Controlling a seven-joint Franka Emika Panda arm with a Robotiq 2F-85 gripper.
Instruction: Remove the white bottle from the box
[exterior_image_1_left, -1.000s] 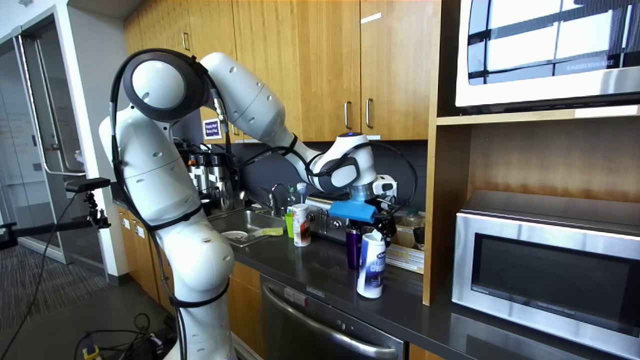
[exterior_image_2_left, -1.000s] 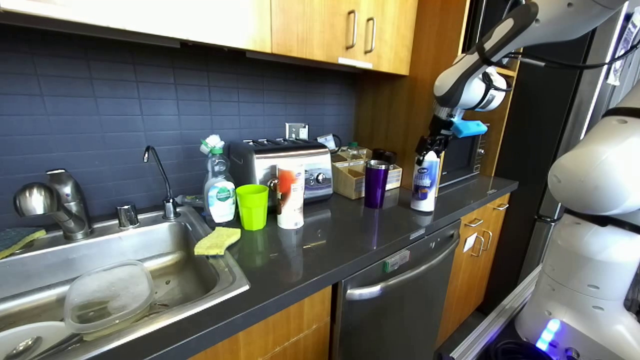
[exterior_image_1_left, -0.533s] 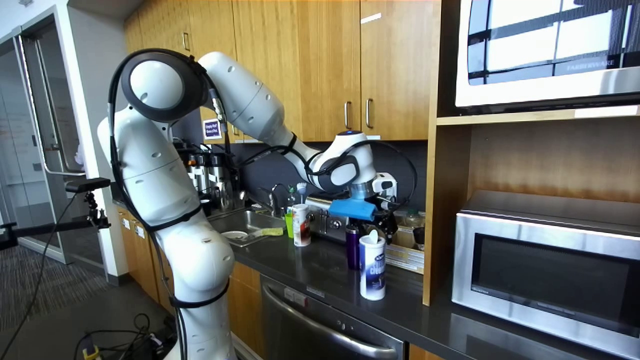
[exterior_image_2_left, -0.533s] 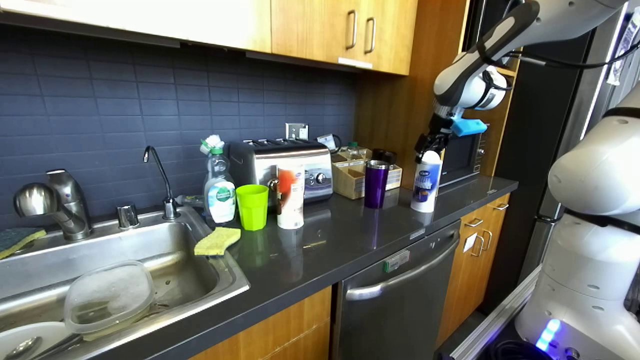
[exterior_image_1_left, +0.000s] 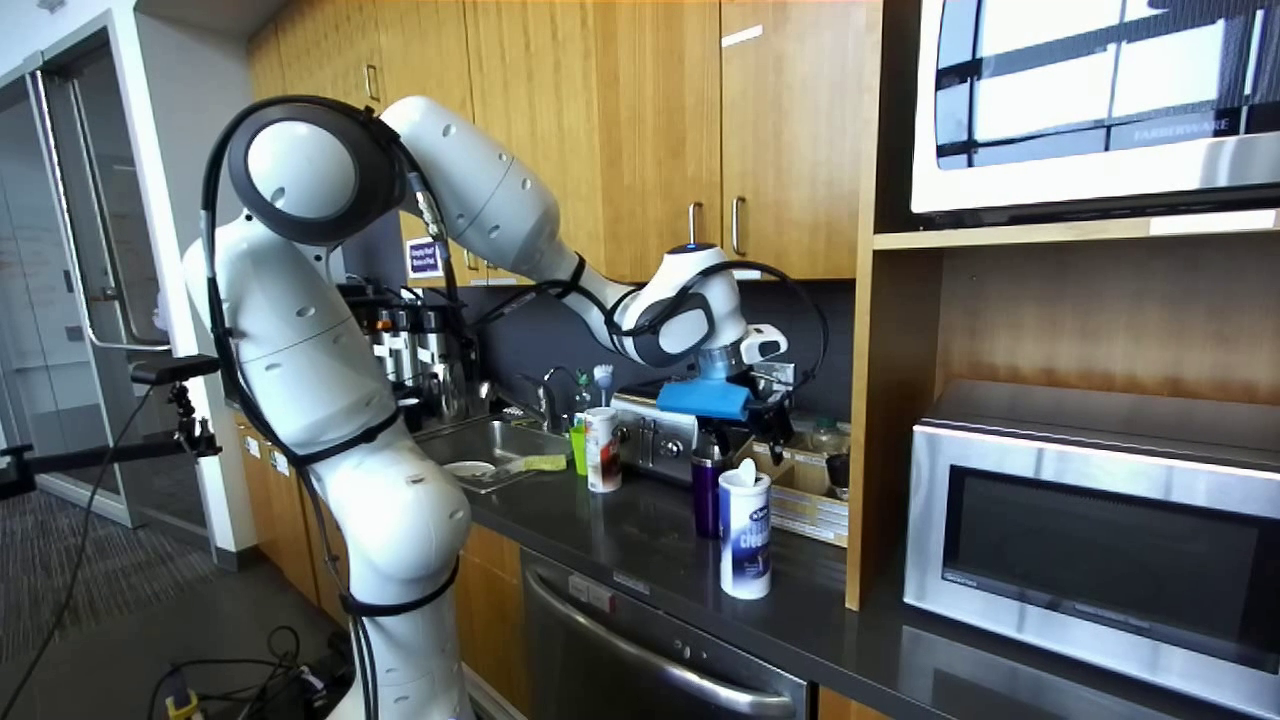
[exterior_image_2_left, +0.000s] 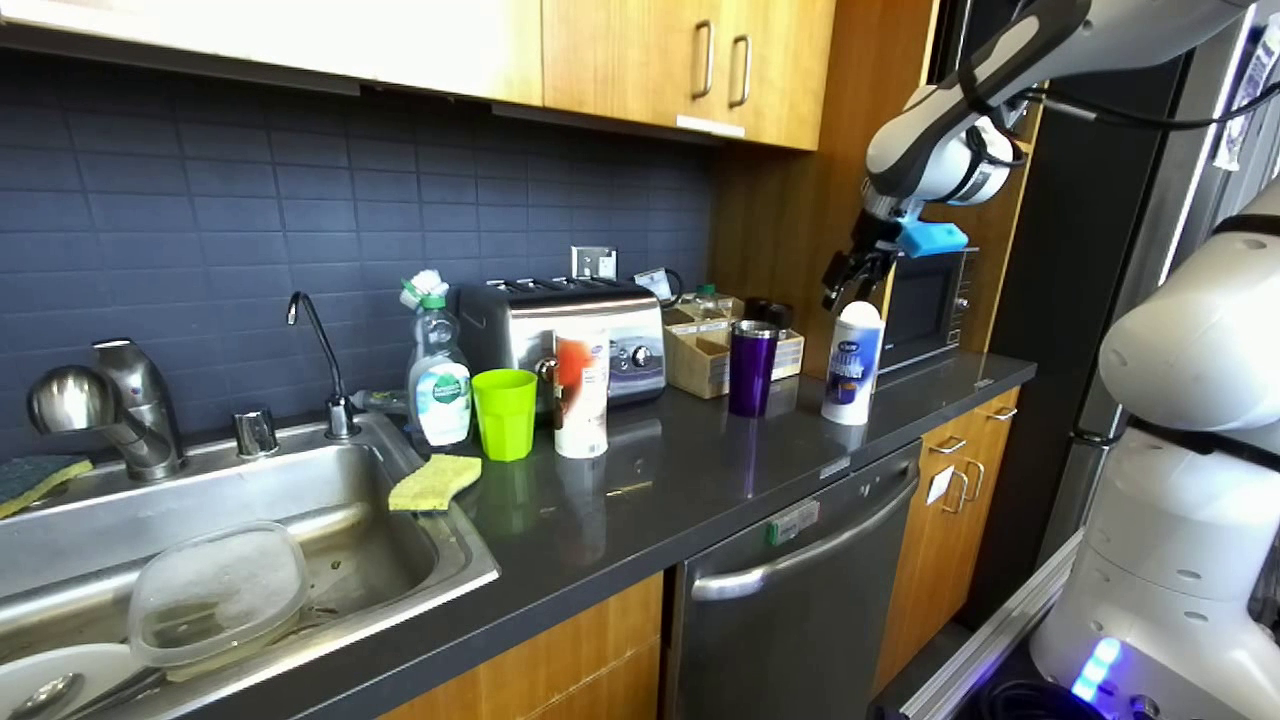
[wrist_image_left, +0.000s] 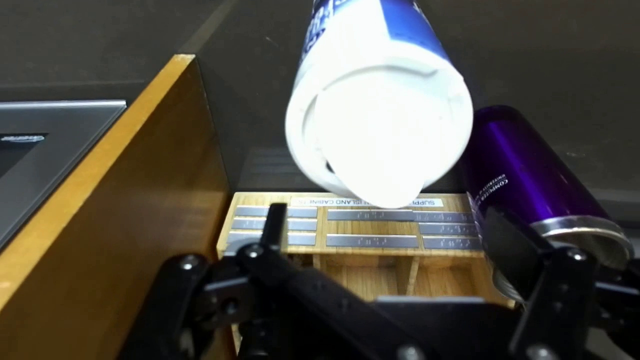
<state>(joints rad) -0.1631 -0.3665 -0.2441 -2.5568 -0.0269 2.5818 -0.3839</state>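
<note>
The white bottle (exterior_image_1_left: 745, 540), a tall white canister with a blue label and a raised white lid flap, stands upright on the counter, outside and in front of the box. It also shows in an exterior view (exterior_image_2_left: 852, 365) and the wrist view (wrist_image_left: 382, 125). The box (exterior_image_1_left: 810, 515), a low tan wooden organizer with compartments, stands behind it; it fills the lower middle of the wrist view (wrist_image_left: 372, 227). My gripper (wrist_image_left: 390, 220) is open and empty, its fingers wide apart. In an exterior view, my gripper (exterior_image_2_left: 848, 285) is just above and behind the bottle's top, apart from it.
A purple tumbler (exterior_image_2_left: 752, 370) stands close beside the bottle. A wooden partition (wrist_image_left: 165, 165) and a microwave (exterior_image_1_left: 1090, 550) are on the other side. A toaster (exterior_image_2_left: 640, 330), orange-white canister (exterior_image_2_left: 581, 400), green cup (exterior_image_2_left: 505, 415) and sink (exterior_image_2_left: 400, 560) lie farther along.
A second ago my gripper was at the bottle's top and the bottle leaned slightly. The gripper has let go and moved up and away. The bottle now stands upright.
</note>
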